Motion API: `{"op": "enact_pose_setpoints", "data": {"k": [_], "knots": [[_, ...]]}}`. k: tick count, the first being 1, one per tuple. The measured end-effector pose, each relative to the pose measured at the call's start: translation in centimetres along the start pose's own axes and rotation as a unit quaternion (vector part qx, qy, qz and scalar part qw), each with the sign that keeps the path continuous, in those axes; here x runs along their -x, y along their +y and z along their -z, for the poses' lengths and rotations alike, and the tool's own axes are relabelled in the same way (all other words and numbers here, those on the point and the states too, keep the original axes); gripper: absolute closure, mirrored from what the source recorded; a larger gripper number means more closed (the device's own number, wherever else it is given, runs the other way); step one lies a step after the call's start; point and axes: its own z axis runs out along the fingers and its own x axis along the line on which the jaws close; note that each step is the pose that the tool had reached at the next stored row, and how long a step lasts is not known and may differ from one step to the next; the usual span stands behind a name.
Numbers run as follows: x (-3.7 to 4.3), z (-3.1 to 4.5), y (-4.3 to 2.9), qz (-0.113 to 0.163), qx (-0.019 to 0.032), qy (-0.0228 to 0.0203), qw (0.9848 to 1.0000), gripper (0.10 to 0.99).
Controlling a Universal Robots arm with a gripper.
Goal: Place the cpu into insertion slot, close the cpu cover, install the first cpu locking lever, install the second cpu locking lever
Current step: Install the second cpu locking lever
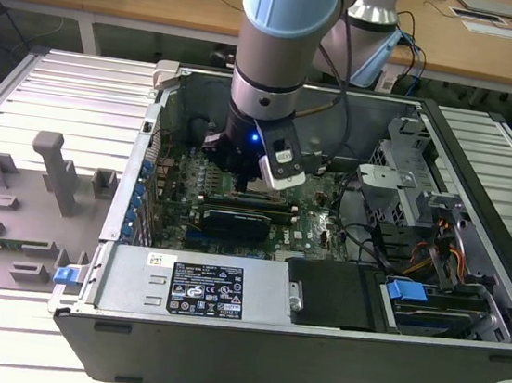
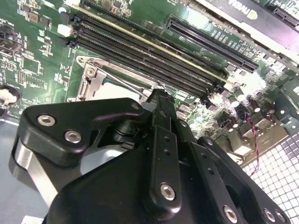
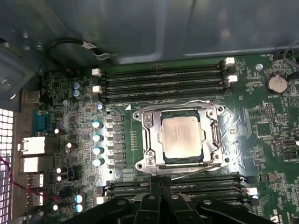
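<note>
We are hovering our gripper (image 3: 160, 186) just beside the insertion slot (image 3: 180, 136), low inside the open computer case (image 1: 218, 346). In the first wrist view the cpu (image 3: 182, 136) is already lying flat in the socket, its pale, brushed-metal top showing through the square window of the cpu cover (image 3: 148, 140), which is looking closed down over it. The jaws are pressed together with nothing between them, their tip sitting at the socket edge nearest the memory slots (image 3: 163, 84) — right where a thin wire locking lever (image 3: 196, 173) is running along the frame.

What could go wrong, as we are judging it: the lever is a springy, slender steel rod, and a narrow black fingertip may slip off it, letting it snap back or ride over its hook instead of under. Pushing off-line could also drag the tip across the green circuit board (image 3: 261, 121), where small cylindrical capacitors (image 3: 96, 137) are standing close. The cover is thin stamped silver plate with screw bosses at its corners — stiff enough, yet any tilt under uneven lever pressure could load the chip badly
</note>
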Motion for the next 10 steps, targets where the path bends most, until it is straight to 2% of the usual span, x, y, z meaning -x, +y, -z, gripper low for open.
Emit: {"op": "enact_pose_setpoints", "data": {"k": [1, 4, 10], "knots": [[-0.03, -0.07, -0.23, 0.002, 0.0055, 0.0007, 1.0000, 0.980], [-0.10, -0.23, -0.57, 0.005, 0.0147, 0.0020, 0.9999, 0.980], [-0.33, -0.94, -0.96, 0.011, 0.0297, 0.0043, 0.9995, 0.980]]}}
